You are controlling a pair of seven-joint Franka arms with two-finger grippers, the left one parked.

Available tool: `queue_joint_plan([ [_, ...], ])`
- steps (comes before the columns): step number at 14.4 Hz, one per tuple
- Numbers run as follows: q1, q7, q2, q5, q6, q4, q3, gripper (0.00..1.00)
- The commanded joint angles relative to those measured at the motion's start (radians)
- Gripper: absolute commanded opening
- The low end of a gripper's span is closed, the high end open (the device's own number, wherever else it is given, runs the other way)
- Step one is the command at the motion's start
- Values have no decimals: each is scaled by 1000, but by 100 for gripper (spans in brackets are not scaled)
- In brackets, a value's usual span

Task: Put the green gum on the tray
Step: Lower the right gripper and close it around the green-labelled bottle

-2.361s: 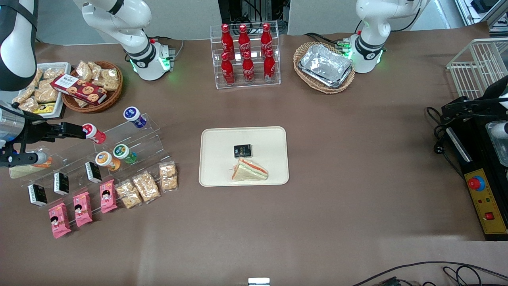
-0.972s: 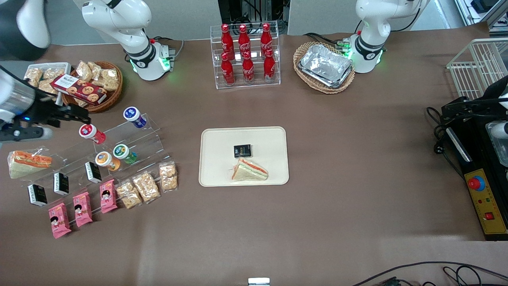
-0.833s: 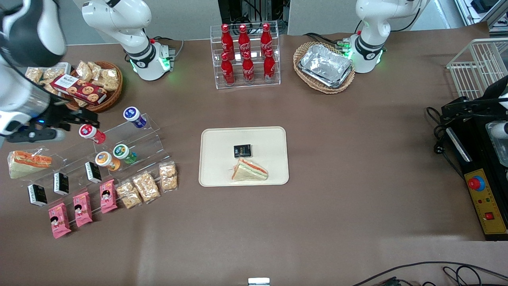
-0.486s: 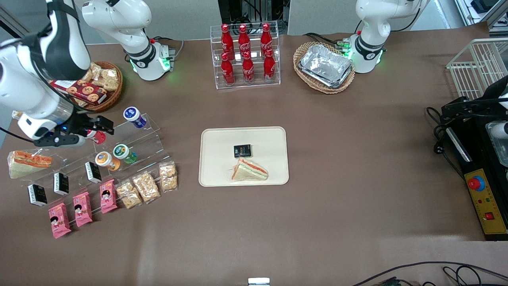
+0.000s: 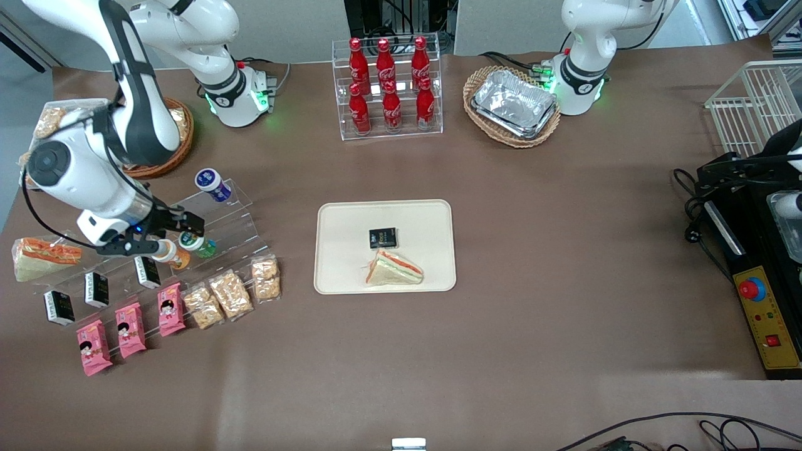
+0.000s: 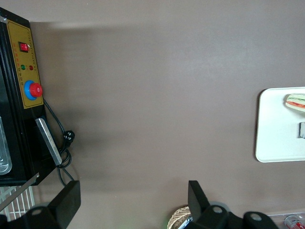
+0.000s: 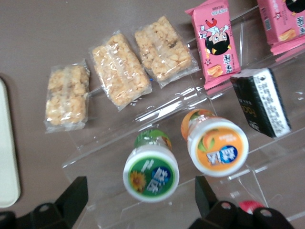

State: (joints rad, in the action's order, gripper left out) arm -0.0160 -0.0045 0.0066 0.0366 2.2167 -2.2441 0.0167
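The green gum lies on the clear acrylic stand, white lid toward the front camera; the right wrist view shows its green-blue label. My gripper hovers just above it, open and empty; in the right wrist view the gripper has one finger on each side of the lid, apart from it. The cream tray lies mid-table, toward the parked arm's end from the stand, holding a sandwich and a black packet. Its edge shows in the right wrist view.
An orange gum lies beside the green one, a blue gum on a higher step. Black packets, pink snack packs and cereal bars lie nearer the front camera. A wrapped sandwich lies by the stand.
My gripper has come down, with little sideways movement, and now hangs over the green and orange gums. Nothing on the stand has moved.
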Motion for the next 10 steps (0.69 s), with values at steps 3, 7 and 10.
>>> queue_joint_plan([
  [3,2,21,44,16,44,3,-3,100],
  [7,4,21,49,16,46,0,-3,100],
  [10,4,21,58,14,77,-20,-3,100],
])
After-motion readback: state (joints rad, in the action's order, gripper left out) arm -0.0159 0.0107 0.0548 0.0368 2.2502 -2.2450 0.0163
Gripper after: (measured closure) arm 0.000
